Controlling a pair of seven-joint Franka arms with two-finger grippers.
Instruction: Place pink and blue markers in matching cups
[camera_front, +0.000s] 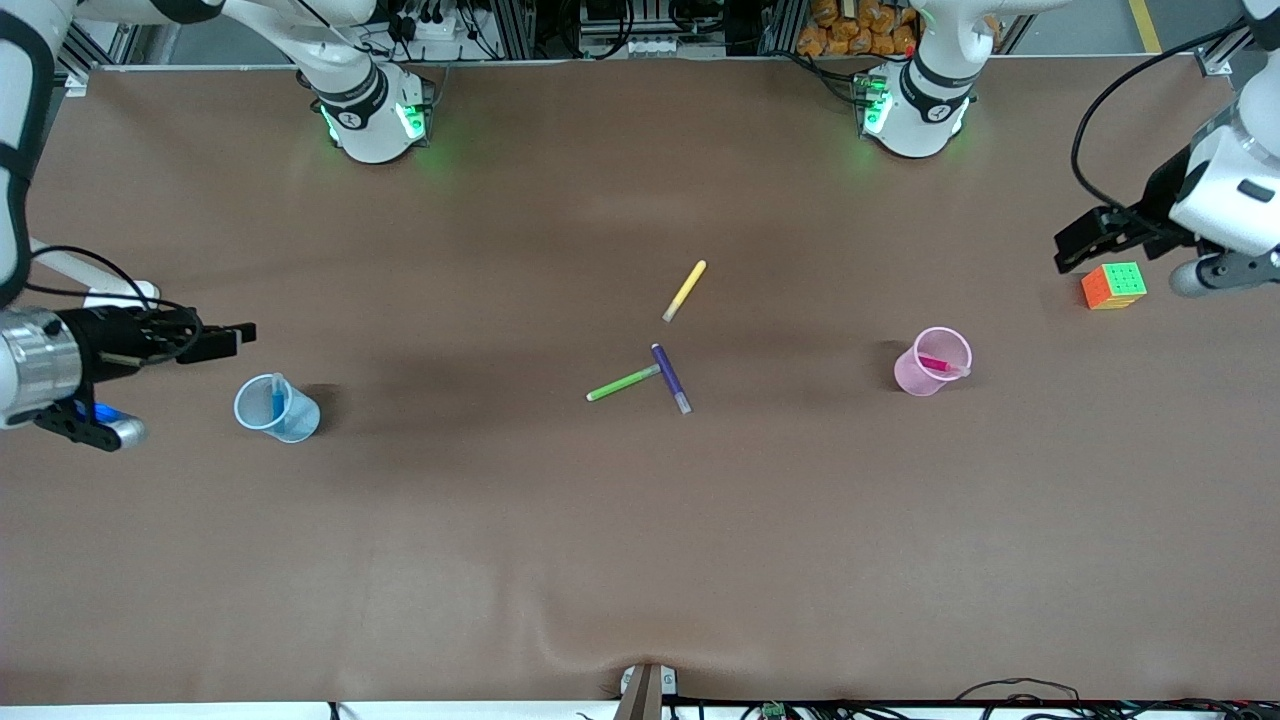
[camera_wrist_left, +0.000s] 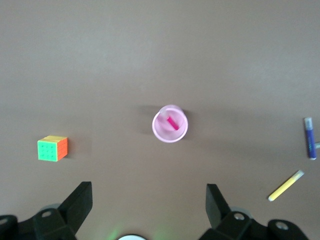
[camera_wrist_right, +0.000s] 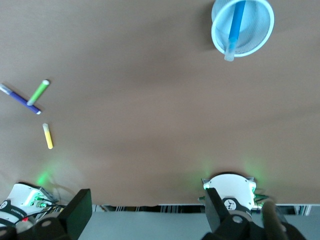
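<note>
The pale pink cup (camera_front: 925, 378) stands toward the left arm's end of the table with the pink marker (camera_front: 940, 366) leaning inside it. The left wrist view shows this cup (camera_wrist_left: 159, 131) and marker (camera_wrist_left: 172, 123) too. The pale blue cup (camera_front: 290, 418) stands toward the right arm's end with the blue marker (camera_front: 277, 398) upright in it, also seen in the right wrist view as cup (camera_wrist_right: 261, 31) and marker (camera_wrist_right: 235, 27). My left gripper (camera_front: 1070, 250) (camera_wrist_left: 148, 192) is open and empty, raised beside the cube. My right gripper (camera_front: 243, 336) (camera_wrist_right: 148, 197) is open and empty, raised beside the blue cup.
A colourful cube (camera_front: 1113, 285) (camera_wrist_left: 52, 148) sits at the left arm's end. A yellow pen (camera_front: 685, 290), a green pen (camera_front: 622, 383) and a dark purple pen (camera_front: 671, 378) lie mid-table, the green pen's tip touching the purple pen.
</note>
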